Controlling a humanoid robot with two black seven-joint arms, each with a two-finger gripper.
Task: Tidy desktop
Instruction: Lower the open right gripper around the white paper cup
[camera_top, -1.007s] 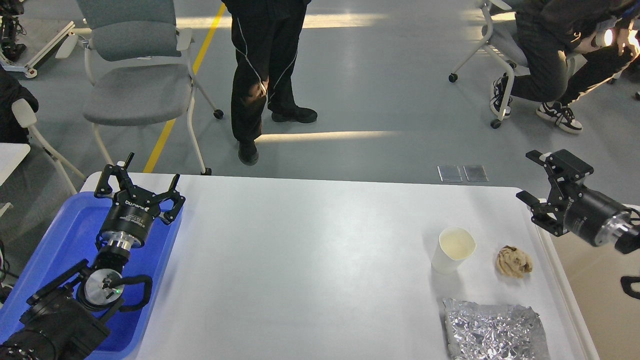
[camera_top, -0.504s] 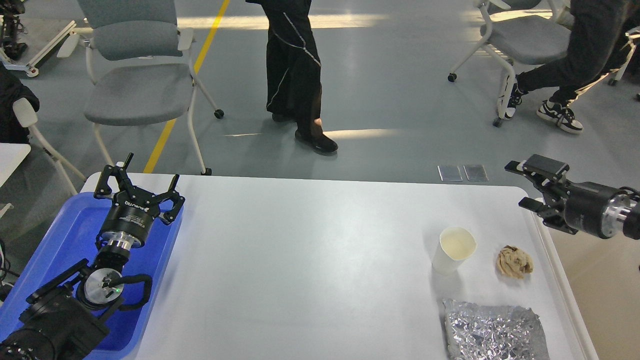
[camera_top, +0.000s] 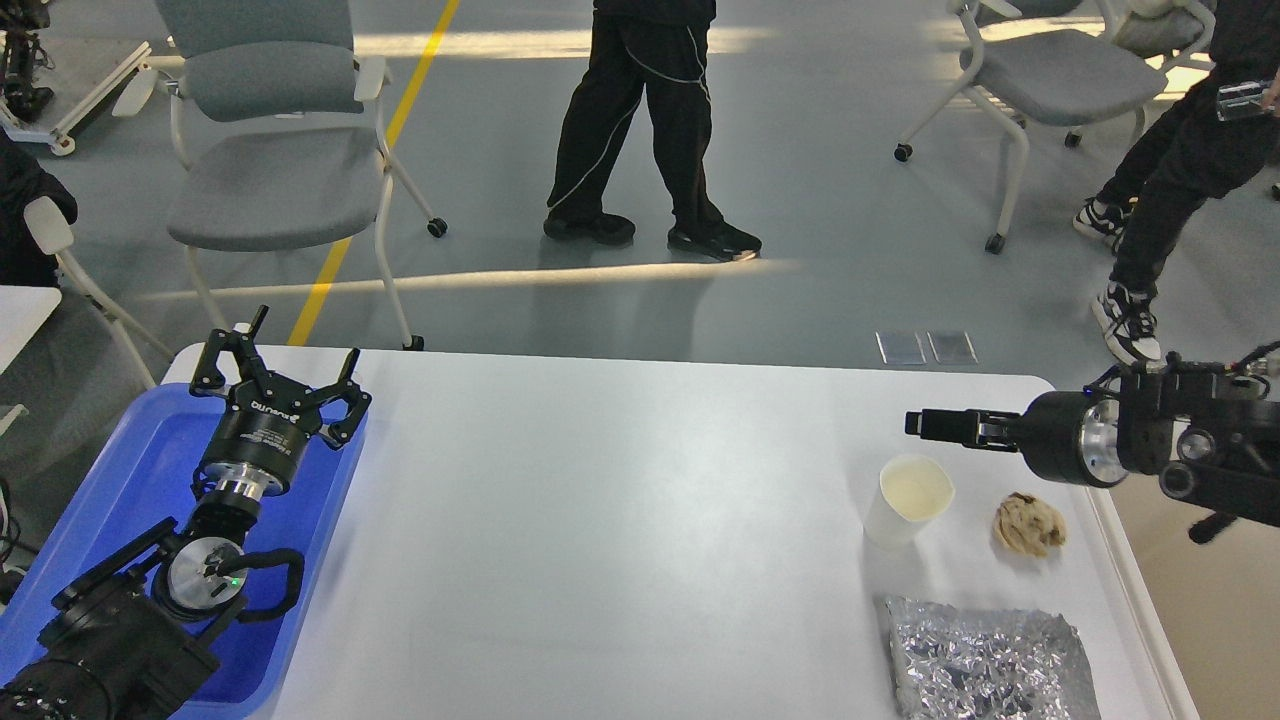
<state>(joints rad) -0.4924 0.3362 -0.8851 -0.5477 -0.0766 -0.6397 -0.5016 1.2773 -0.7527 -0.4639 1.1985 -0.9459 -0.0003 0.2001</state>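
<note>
The white desktop (camera_top: 600, 520) holds a white paper cup (camera_top: 905, 500), a crumpled brown paper ball (camera_top: 1028, 523) and a crinkled foil sheet (camera_top: 990, 665), all at the right. My right gripper (camera_top: 915, 423) reaches in from the right, pointing left, just behind and above the cup. It is seen edge-on, so its fingers cannot be told apart. My left gripper (camera_top: 280, 368) is open and empty, over the far right corner of the blue tray (camera_top: 130, 470) at the left.
A cream-white rim (camera_top: 1135, 600) runs along the desktop's right side. A grey chair (camera_top: 270, 170) stands behind the left corner. A person in black trousers (camera_top: 650, 120) walks behind the table, and another person (camera_top: 1170, 180) is at the far right.
My right gripper has swung left over the desktop's right end and turned edge-on, ending just behind the cup. The left arm has not moved. The people behind have walked rightward.
</note>
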